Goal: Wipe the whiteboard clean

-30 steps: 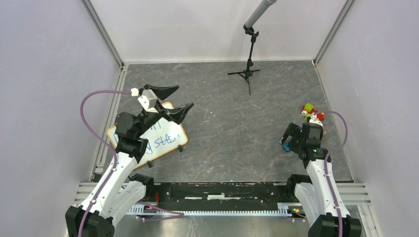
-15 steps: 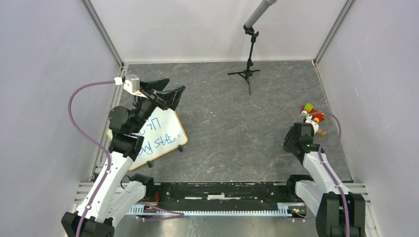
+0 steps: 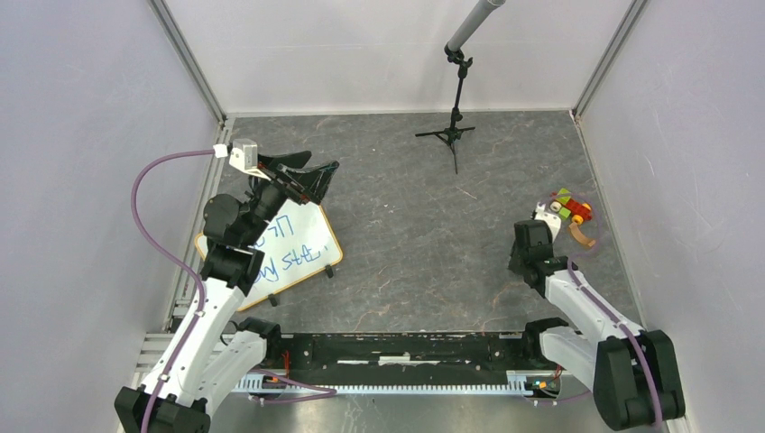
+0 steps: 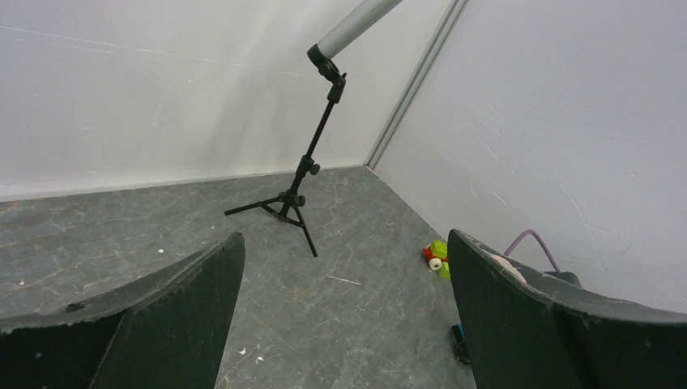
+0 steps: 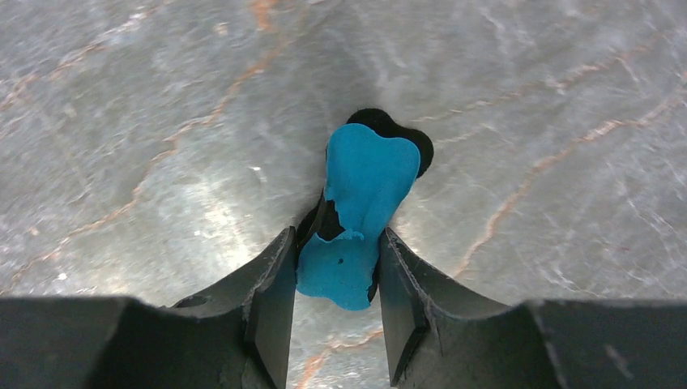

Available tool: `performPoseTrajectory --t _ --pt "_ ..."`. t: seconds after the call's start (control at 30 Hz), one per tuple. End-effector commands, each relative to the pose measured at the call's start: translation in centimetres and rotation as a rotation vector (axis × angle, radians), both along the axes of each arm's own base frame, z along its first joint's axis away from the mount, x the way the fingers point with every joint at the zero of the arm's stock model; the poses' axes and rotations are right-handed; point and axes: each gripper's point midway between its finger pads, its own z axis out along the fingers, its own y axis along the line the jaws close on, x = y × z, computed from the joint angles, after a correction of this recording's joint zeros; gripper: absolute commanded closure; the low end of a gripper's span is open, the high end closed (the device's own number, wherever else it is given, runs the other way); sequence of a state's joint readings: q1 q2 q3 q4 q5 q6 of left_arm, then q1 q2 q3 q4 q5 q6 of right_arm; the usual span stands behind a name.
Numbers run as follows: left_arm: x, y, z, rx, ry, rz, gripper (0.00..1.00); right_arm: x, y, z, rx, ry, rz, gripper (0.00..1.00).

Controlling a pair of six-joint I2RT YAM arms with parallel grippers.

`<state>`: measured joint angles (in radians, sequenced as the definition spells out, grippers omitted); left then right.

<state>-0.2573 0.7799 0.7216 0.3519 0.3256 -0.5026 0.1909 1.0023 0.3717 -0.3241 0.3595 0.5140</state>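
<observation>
Grey marbled table point(image 3: 406, 244), white walls point(image 3: 361, 54); left claw point(image 4: 344, 243) spread wide, right claw point(image 5: 336, 237) pinching a blue eraser point(image 5: 364, 178).

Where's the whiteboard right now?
Top view: the whiteboard lies on the table's left side, partly under the left arm, near the left wall.

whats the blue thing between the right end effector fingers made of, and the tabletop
The blue piece: probably foam or soft plastic, matte, no glare, with a black layer at its edges. The tabletop: grey stone-look surface with rust veins and a soft sheen, maybe printed vinyl or laminate; real stone cannot be ruled out.
</observation>
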Motion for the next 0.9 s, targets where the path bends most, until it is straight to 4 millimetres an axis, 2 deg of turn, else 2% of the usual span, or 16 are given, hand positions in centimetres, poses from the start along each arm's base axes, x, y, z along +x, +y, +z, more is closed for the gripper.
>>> performPoseTrajectory --t 0.0,0.07,0.2,0.33,0.37,0.5,0.57,0.63,0.73,0.8,0.87 --pt "-0.7 0.0 1.8 0.004 -0.059 -0.014 0.00 2.3 2.7 1.7 -0.014 -0.064 0.112 0.67" --pt "-0.7 0.0 1.8 0.006 -0.061 -0.013 0.00 3.3 4.9 2.7 -0.010 -0.108 0.178 0.69" --pt "-0.5 0.2 1.6 0.013 -0.054 0.004 0.00 5.5 11.8 5.9 -0.001 -0.256 0.368 0.70" --pt "-0.4 1.2 1.8 0.027 -0.061 0.048 0.00 6.8 22.0 10.5 -0.002 -0.441 0.589 0.73" --pt "-0.5 1.7 2.1 0.033 -0.070 0.070 0.00 6.9 24.4 11.0 -0.004 -0.467 0.640 0.74" --pt "-0.6 4.9 3.1 0.060 -0.079 0.216 0.00 5.9 36.5 14.6 0.082 -0.631 0.880 0.75" --pt "-0.4 6.8 3.3 0.080 -0.054 0.312 0.00 5.1 41.1 16.5 0.141 -0.712 0.986 0.75" --pt "-0.2 8.7 3.1 0.094 -0.020 0.411 0.00 4.4 44.9 17.7 0.204 -0.767 1.092 0.75" --pt "0.5 11.9 1.7 0.091 0.071 0.575 0.00 3.5 49.4 18.0 0.271 -0.803 1.225 0.75" --pt "0.7 13.2 0.9 0.085 0.115 0.639 0.00 3.4 51.5 17.4 0.233 -0.801 1.282 0.75" --pt "1.1 13.5 0.2 0.084 0.146 0.654 0.00 3.5 52.6 16.5 0.204 -0.784 1.313 0.75"
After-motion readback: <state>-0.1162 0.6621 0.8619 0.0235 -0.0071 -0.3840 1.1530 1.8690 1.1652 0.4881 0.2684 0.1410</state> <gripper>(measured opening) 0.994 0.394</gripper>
